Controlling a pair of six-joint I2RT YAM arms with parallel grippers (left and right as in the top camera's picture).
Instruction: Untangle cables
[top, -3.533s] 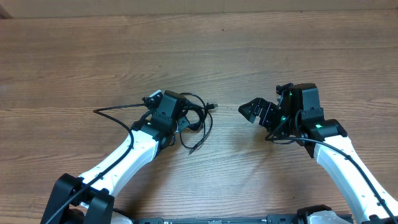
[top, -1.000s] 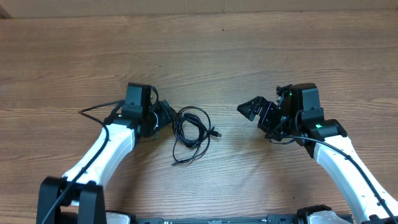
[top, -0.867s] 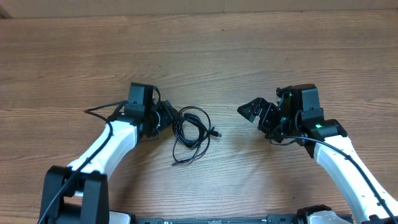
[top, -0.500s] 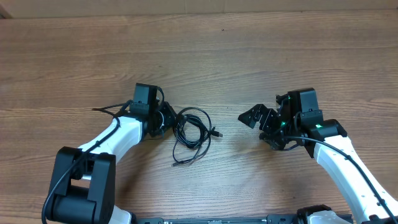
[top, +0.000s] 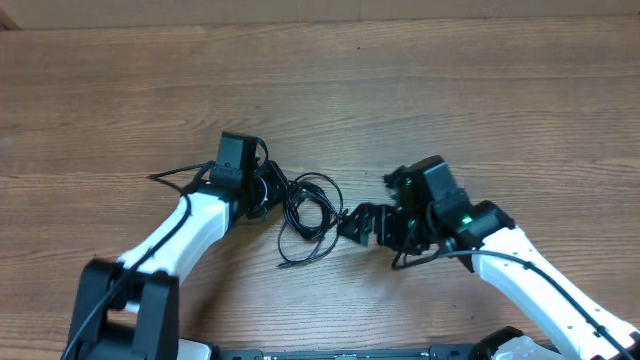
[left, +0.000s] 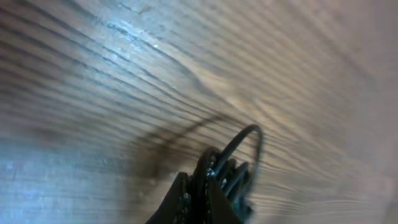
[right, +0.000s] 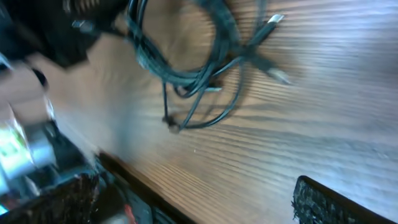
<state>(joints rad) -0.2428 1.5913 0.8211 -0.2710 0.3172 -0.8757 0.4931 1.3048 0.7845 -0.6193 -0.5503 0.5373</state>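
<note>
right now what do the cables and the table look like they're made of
cables: black rubbery or plastic jacket, slight sheen, bending in loose loops. plug tips: probably metal, silvery glint. table: wood or wood-look laminate, brown grain lines, soft glare.

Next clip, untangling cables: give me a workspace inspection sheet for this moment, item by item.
Surface: wood-grain table, flat.
Job's things: cables lie in one looped tangle between the two arms; plug ends show in the right wrist view.
Clutter: nothing seen.
Grippers: left gripper shut on a loop at the tangle's left edge; right gripper open at the tangle's right edge, holding nothing.
Cables: thicker arm wires run along the arms, apart from the tangle.
Surroundings: a pale strip seen beyond the table.
</note>
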